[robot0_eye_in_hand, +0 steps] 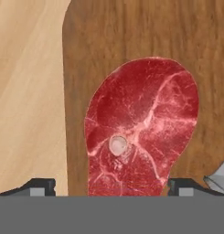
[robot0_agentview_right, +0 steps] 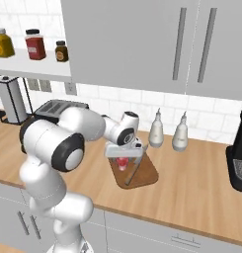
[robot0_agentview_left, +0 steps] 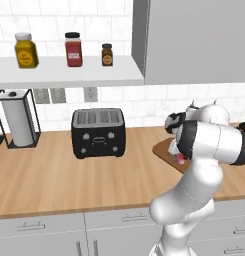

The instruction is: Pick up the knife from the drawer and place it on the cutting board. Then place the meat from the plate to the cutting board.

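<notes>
- Wooden counter (robot0_agentview_right: 191, 188) runs under grey cabinets and a white tiled wall.
- Gripper (robot0_eye_in_hand: 112, 186) hangs low over the board (robot0_eye_in_hand: 131, 36), fingers (robot0_eye_in_hand: 38, 186) spread wide, one on each side of the meat, gripping nothing.
- Meat (robot0_eye_in_hand: 143, 128) lies flat on the board, a round pale bone at its 7 o'clock part.
- Knife (robot0_agentview_right: 134, 170) lies on the board just beside the meat, at the meat's 4 o'clock in the right base view; a grey corner of it shows at 4 o'clock in the hand view.
- Two white bottles (robot0_agentview_right: 156, 129) stand beyond the board, at its 1 o'clock.
- Toaster (robot0_agentview_left: 98, 132) sits at the board's 9 o'clock, well apart, in the left base view.
- Three jars (robot0_agentview_left: 73, 49) stand on the shelf above.
</notes>
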